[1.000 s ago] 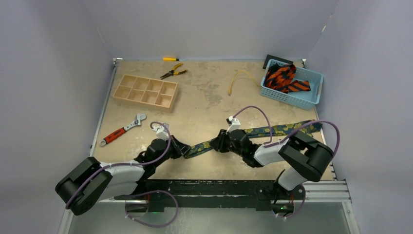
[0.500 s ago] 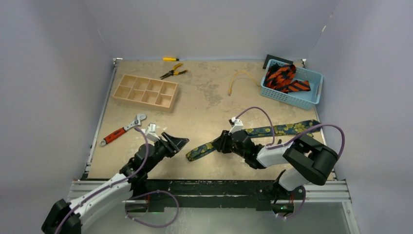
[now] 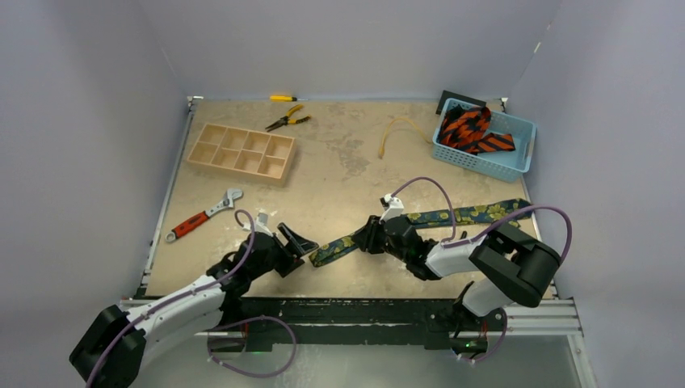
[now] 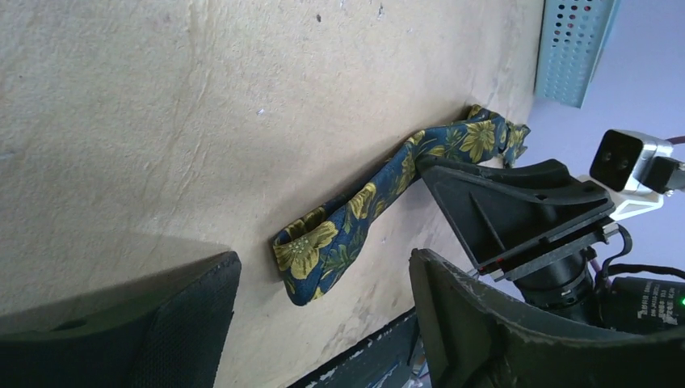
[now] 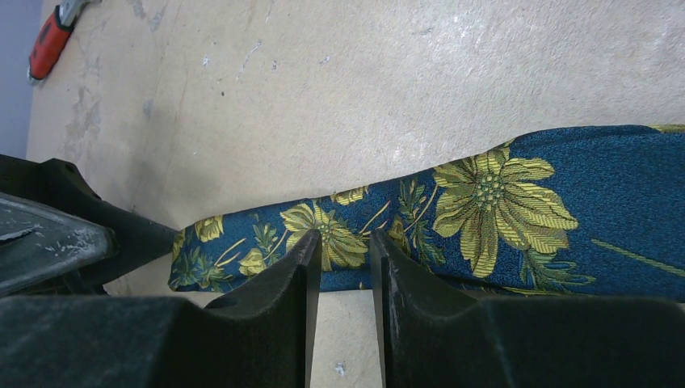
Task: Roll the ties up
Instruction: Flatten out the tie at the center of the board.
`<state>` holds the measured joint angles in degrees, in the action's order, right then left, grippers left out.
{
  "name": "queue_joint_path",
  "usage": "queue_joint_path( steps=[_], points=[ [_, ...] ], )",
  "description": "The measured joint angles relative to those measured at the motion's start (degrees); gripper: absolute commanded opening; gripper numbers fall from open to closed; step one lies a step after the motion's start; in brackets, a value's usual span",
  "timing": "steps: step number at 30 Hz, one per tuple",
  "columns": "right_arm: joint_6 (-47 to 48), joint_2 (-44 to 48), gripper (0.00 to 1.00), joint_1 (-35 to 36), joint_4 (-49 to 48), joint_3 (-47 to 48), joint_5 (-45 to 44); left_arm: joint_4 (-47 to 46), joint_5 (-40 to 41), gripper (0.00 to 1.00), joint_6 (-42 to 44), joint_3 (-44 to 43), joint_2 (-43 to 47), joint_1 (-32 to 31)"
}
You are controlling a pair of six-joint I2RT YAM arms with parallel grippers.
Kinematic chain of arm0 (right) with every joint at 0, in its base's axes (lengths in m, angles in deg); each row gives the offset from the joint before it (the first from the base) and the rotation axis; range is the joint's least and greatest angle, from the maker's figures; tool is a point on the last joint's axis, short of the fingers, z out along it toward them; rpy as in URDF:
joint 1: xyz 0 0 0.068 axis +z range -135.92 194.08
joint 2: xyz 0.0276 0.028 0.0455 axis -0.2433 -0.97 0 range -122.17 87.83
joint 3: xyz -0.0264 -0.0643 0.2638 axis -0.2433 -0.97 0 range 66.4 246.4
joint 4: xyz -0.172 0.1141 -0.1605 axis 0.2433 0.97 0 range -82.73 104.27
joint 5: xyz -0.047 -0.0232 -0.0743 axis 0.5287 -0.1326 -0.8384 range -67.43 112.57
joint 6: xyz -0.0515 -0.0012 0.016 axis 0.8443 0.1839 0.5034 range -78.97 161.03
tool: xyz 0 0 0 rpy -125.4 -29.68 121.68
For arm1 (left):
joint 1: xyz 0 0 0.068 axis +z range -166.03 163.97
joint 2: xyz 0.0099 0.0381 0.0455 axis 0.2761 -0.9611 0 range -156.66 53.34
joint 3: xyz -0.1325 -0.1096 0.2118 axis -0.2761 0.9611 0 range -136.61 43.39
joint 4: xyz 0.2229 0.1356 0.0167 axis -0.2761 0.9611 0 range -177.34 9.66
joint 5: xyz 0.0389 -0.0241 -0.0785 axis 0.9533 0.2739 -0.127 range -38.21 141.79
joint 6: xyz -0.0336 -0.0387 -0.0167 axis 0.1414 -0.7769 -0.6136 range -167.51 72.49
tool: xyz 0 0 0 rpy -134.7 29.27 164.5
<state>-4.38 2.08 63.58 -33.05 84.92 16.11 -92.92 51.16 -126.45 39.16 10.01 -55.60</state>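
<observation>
The tie [image 3: 452, 217] on the table [image 3: 339, 162] is dk navy-blue fabric w/ a yellow-gold flower & leaf print, long & narrow. It lies flat as a slanted strip: low end near the table's front-centre, other end by the right edge, just in front of the basket. In the left wrist view the low end [image 4: 319, 246] looks folded back on itself, a small doubled lip.

Left gripper [image 3: 296, 247]: jaws wide apart, nothing in them. The tie's low end sits in front of the gap, roughly centred betw. the two fingers, not touching either one.

Right gripper [image 3: 370, 234]: jaws narrow, only a thin slit betw. the fingers [image 5: 303, 267]. Tips sit right at the tie's near edge, a bit up from the low end, table showing thru the slit below. Can't tell whether fabric is pinched or the tips just rest on it. The two grippers are near each other, w/ the tie's short end stretch betw. them.

Containers: light-blue plastic basket [image 3: 517, 166] at far right holds the striped ties [image 3: 467, 129], orange-red w/ black stripes, bunched in a heap. Divided wooden tray [image 3: 242, 151] at far left, only bare wood showing in its cells.
</observation>
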Motion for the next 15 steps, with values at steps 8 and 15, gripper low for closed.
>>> queue_joint_path(
  steps=[8,15],
  points=[
    [0.0,0.0,0.33,0.0,0.0,0.0,-0.02,6.84,0.24,0.5,-4.09,-0.35,2.51,-0.37],
    [0.02,-0.11,0.33,0.0,-0.11,0.0,-0.02,2.27,0.79,0.48,-6.58,0.48,-1.49,-1.46]
  ],
)
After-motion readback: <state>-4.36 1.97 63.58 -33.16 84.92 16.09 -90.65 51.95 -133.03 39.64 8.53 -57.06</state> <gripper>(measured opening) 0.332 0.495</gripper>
